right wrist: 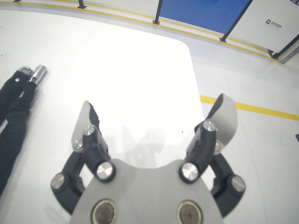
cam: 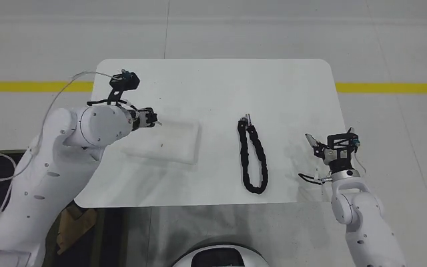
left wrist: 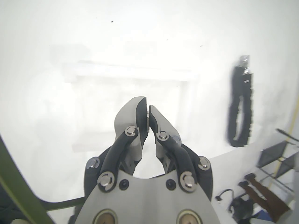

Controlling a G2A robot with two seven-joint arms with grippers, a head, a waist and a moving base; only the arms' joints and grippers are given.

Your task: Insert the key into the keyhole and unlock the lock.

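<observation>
A black sleeved chain lock [cam: 252,157] lies in a loop at the middle of the white table [cam: 287,87], its silver cylinder end [right wrist: 38,71] at the far end of the loop. The lock also appears in the left wrist view [left wrist: 241,103]. My left gripper [left wrist: 147,108] is shut on a thin metal key [left wrist: 148,122], seen edge-on between the pads. It hovers over the left part of the table [cam: 150,119], well apart from the lock. My right gripper [right wrist: 154,101] stands open and empty near the table's right front edge [cam: 308,159], to the right of the lock.
A clear shallow tray [cam: 177,143] lies on the table under and beside the left gripper. The table's rounded far right corner [right wrist: 184,45] is ahead of the right gripper. A yellow floor line [cam: 380,87] and blue fence panels [right wrist: 205,3] lie beyond the table.
</observation>
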